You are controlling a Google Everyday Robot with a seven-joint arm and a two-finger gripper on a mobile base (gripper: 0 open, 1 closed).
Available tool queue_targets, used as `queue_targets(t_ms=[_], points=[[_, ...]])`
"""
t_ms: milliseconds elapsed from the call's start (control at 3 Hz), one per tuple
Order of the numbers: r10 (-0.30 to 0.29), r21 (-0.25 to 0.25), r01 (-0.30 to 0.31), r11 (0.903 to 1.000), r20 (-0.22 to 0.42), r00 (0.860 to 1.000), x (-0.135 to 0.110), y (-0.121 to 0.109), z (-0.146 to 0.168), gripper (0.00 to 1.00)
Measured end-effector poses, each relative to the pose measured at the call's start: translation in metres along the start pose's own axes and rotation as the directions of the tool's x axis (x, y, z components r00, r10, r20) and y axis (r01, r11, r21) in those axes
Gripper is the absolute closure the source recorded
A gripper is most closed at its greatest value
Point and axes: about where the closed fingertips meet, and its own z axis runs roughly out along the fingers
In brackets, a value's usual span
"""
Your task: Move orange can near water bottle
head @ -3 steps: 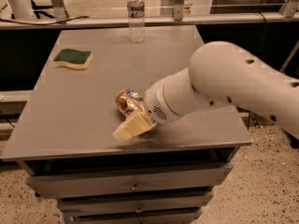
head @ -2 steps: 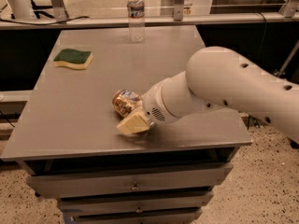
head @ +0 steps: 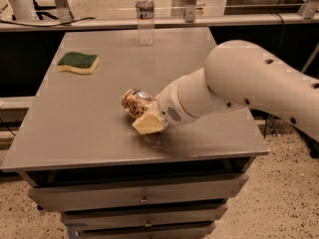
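Note:
The orange can (head: 133,102), patterned orange-brown with a shiny silver end, lies tilted near the middle of the grey table (head: 99,133). My gripper (head: 143,114) is at the can's right side and shut on it, with one cream finger (head: 147,124) showing below the can. The big white arm reaches in from the right. The water bottle (head: 145,14), clear with a white cap and dark label band, stands upright at the table's far edge, well beyond the can.
A green-and-yellow sponge (head: 78,62) lies at the table's back left. Drawers (head: 144,198) are under the table top. A rail and metal frames run behind the table.
The gripper and the can have shifted slightly toward the back of the table; the arm has swung a little with them. The bottle and sponge have not moved.

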Motion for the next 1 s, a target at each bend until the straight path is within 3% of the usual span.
queue_targets(t_ms=[333, 1000], points=[[-0.004, 0.054, 0.003, 0.9986, 0.012, 1.0, -0.014, -0.026, -0.027, 1.0], [-0.01, 0.064, 0.008, 0.9979, 0.039, 0.999, -0.025, -0.031, -0.022, 1.0]])
